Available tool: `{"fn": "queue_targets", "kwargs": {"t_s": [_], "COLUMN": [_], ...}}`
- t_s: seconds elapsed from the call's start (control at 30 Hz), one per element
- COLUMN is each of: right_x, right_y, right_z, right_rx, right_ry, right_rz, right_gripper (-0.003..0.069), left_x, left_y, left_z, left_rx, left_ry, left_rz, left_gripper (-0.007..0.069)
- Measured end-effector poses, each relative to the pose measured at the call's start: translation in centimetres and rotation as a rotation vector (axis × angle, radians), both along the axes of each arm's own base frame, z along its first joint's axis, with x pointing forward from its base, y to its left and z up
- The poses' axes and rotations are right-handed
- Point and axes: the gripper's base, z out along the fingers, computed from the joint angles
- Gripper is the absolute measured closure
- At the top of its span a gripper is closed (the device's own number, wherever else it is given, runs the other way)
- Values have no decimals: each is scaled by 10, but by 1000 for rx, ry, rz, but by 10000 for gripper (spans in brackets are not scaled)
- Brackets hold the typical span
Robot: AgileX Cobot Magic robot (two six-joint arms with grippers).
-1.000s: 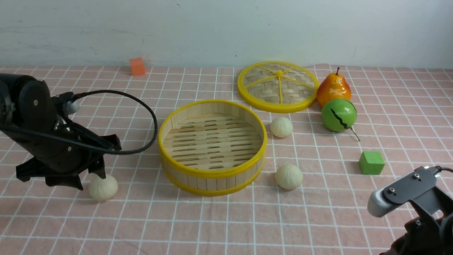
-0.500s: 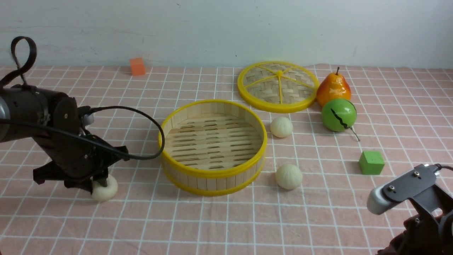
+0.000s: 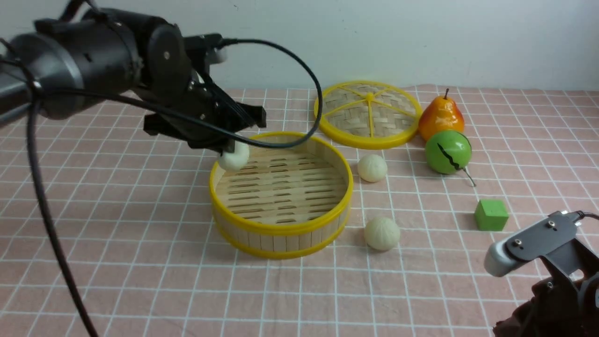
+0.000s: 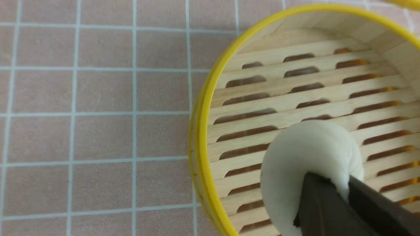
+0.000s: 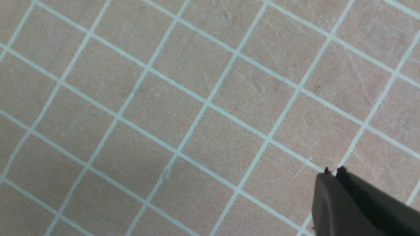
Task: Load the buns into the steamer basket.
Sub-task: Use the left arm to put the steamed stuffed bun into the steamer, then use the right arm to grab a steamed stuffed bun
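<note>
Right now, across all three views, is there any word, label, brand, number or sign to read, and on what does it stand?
None can be read in any view.
No print shows on the basket, lid, held bun, other two buns, pear, green ball, green cube, left arm or right arm.
The ball's black line is a crack, and the cloth has only a white grid.

The buns [image 3: 382, 233] are cream-white, the steamer basket [image 3: 281, 241] yellow-rimmed, the cloth [image 3: 140, 281] pink, white-gridded.
</note>
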Motion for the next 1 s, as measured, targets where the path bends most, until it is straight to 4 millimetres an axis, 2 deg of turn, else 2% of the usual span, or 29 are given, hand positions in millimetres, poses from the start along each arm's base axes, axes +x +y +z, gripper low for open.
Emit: {"fn": "queue_targets", "kwargs": {"t_s": [0.03,0.07,0.1,0.13,0.17,0.23,0.37,0.4,0.47,0.5,0.57,0.63,0.7,0.73,0.77,0.8,0.83,0.87,0.9,1.0], "right_x": [0,0,0,0,0,4,23,30,52,53,79,99,122,135,144,145,162,170,171,190], "right_y": [0,0,0,0,0,1,8,11,19,19,29,37,47,55,61,62,73,78,79,94], "right_z": [0,0,0,0,0,6,28,36,53,51,60,55,49,40,31,33,16,12,6,-15], "right_rx": [0,0,-1,0,0,6,30,37,49,47,52,45,39,30,22,24,7,3,-4,-37], "right_ry": [0,0,2,1,1,-15,-77,-89,-119,-112,-123,-101,-84,-65,-42,-49,-16,-15,1,24], "right_rz": [0,0,1,1,1,2,3,4,8,8,11,16,25,35,42,43,60,67,70,103], "right_gripper": [645,645,643,643,638,612,526,496,428,421,358,320,298,289,286,286,282,281,281,281], "left_x": [5,7,11,11,13,15,14,11,-3,-4,-31,-57,-84,-106,-118,-121,-149,-158,-158,-198], "left_y": [-2,-3,-5,-5,-6,-7,-9,-9,-9,-8,-4,3,10,19,23,25,37,41,41,63], "left_z": [-18,-23,-39,-40,-47,-55,-44,-36,-5,-1,50,89,115,133,138,139,142,139,139,124], "left_rx": [22,26,40,39,41,46,32,33,40,40,31,16,-12,-39,-44,-45,-37,-31,-30,8], "left_ry": [40,50,84,89,104,120,116,121,112,108,36,-26,-73,-105,-115,-118,-130,-130,-132,-176], "left_rz": [-10,-11,-20,-19,-20,-23,-14,-16,-38,-40,-77,-102,-116,-123,-128,-128,-137,-137,-137,-116], "left_gripper": [590,580,524,515,466,321,149,120,79,79,71,72,76,81,84,85,91,93,93,103]}}
